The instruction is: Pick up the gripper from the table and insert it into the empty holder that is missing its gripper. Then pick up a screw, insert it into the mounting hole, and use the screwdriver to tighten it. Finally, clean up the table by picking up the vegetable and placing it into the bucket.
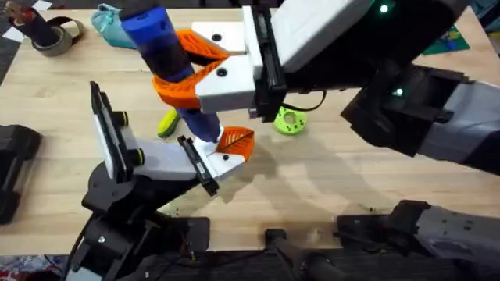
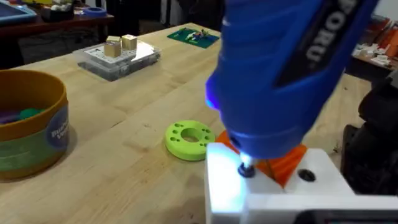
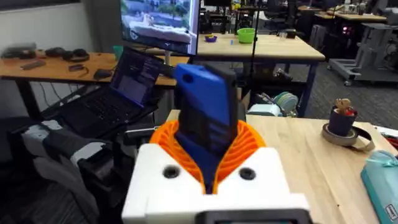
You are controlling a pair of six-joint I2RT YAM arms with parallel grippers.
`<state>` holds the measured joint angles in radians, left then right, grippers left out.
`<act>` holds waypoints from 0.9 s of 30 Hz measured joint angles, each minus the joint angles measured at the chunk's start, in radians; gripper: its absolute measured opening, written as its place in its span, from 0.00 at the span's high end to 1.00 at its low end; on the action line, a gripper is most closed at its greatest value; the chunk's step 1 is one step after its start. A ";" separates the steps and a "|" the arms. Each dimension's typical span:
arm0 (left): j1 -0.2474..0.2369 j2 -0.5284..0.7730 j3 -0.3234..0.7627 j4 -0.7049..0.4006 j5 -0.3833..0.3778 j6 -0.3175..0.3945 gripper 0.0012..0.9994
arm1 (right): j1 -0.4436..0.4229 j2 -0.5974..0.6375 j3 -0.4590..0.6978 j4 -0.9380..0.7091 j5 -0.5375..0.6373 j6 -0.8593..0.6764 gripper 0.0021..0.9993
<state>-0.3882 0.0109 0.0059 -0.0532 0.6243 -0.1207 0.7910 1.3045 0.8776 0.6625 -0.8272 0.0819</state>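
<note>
One tape roll (image 1: 55, 35) lies far left on the table (image 1: 351, 179). Next we see one black holder (image 1: 197, 164) on the left arm's white wrist, one yellow-green vegetable (image 1: 167, 122) on the wood, and one blue screwdriver (image 1: 160, 43) clamped between the two orange fingers of the right gripper (image 1: 186, 74). Its tip meets one white-and-orange gripper piece (image 1: 233, 145) seated against the holder. One green disc (image 1: 290, 121) lies to the right. The left gripper is shut. One bucket (image 2: 28, 124) stands well apart from the disc.
</note>
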 joint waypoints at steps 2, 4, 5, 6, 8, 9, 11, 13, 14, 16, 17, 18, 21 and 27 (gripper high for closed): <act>0.000 0.000 0.000 0.000 0.000 0.000 0.99 | 0.000 0.000 0.000 0.001 0.000 0.000 0.95; 0.000 0.000 0.000 0.000 0.000 0.000 0.99 | 0.000 0.000 0.000 0.001 0.000 0.000 0.95; 0.000 0.000 0.000 0.000 0.000 0.000 0.99 | 0.000 0.000 0.000 0.001 0.000 0.000 0.96; 0.000 0.000 0.000 0.000 0.000 0.000 0.99 | 0.000 0.000 0.000 0.002 0.000 0.000 0.96; 0.000 0.000 0.000 0.000 0.000 0.000 0.99 | 0.000 0.000 -0.001 0.002 0.000 0.001 0.95; 0.000 0.000 0.000 0.000 0.000 0.000 0.99 | 0.000 0.000 -0.001 0.003 0.000 0.001 0.95; 0.000 0.000 0.000 0.000 0.000 0.000 0.99 | 0.000 0.000 -0.002 0.003 0.000 0.001 0.96; 0.000 0.000 0.000 0.000 0.000 0.000 0.99 | 0.000 0.000 -0.002 0.008 0.000 0.001 0.95; 0.000 0.000 0.000 0.000 0.000 0.000 0.99 | 0.000 0.000 -0.003 0.015 0.000 0.002 0.95; 0.000 0.000 0.000 0.000 0.000 0.000 0.99 | 0.000 0.000 -0.006 0.032 0.000 0.011 0.96; 0.000 0.000 0.000 0.000 0.000 0.000 0.99 | 0.000 0.000 -0.007 0.044 0.002 0.021 0.96; 0.000 0.000 0.000 0.000 0.000 0.000 0.99 | 0.000 0.000 -0.008 0.055 0.005 0.031 0.95; 0.000 0.000 0.000 0.000 0.000 0.000 0.99 | 0.000 0.000 -0.008 0.065 0.017 0.053 0.96; 0.000 0.000 0.000 0.000 0.000 0.000 0.99 | -0.013 0.000 0.014 0.019 0.020 0.071 0.96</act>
<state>-0.3882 0.0109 0.0055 -0.0528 0.6239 -0.1207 0.7785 1.3045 0.8919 0.6815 -0.8074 0.1528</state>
